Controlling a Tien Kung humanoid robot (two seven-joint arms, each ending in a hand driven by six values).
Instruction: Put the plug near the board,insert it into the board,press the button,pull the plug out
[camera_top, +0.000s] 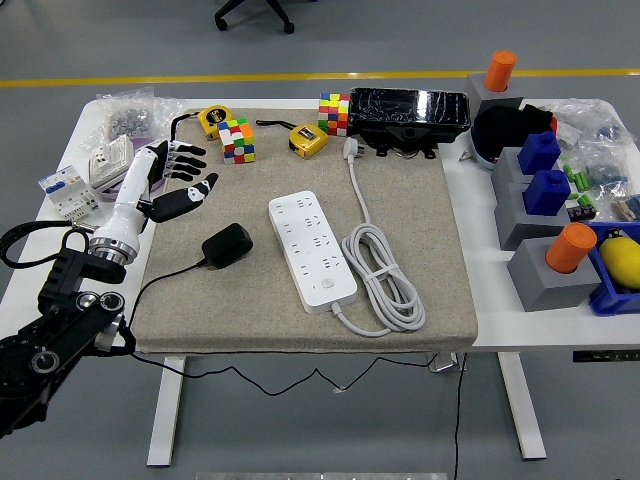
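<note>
Right now, from where I stand:
Left hand (172, 180): raised at the left of the frame over the mat's left edge, fingers spread loose, grasping nothing — clear of the plug.
Left arm (70, 310): black, coming up from the lower left corner, with a white forearm section below the hand.
Plug (227, 245): a black adapter block lying on the mat left of centre, below and right of the hand; its thin black cable (160, 283) trails down-left off the mat's front edge.
Power strip (311, 250): white, lying at a slant in the middle of the mat, near the plug but not touching it — its round button sits at the lower end.
White cord (385, 278): coiled just right of the strip, running up to a white plug head (351, 148) near the mat's top.
Mat (420, 330): grey-beige, covering most of the white table (500, 330).
Upper middle: two colour cubes (237, 139), two yellow tape measures (308, 139) and a black box (410, 112) wrapped in glossy film.
Right edge: grey blocks (545, 282) holding orange and blue pieces.
</note>
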